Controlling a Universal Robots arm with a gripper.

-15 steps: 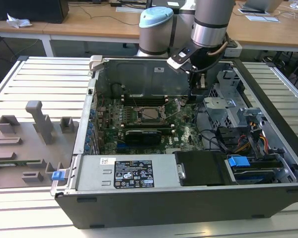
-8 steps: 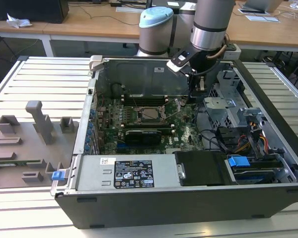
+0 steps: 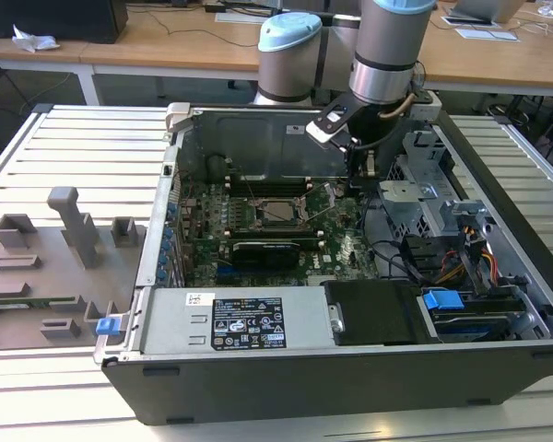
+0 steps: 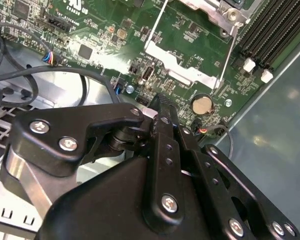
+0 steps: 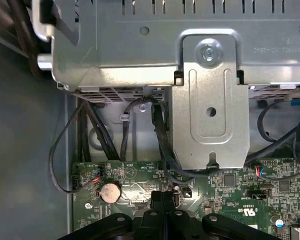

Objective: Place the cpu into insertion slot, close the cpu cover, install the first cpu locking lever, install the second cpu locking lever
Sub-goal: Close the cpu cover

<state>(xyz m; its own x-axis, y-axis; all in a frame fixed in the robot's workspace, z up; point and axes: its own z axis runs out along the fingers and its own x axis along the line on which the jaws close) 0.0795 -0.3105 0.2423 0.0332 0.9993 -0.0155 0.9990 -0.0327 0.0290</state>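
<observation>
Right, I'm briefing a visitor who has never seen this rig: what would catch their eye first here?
The open computer case sits in the middle of the exterior view, its green motherboard laid bare, and the grey robot arm reaches down into it from the far side. In the first wrist view the black claw hangs shut close to the board, near a round coin battery.

Grey arm, blue caps, blk fingers.
</observation>
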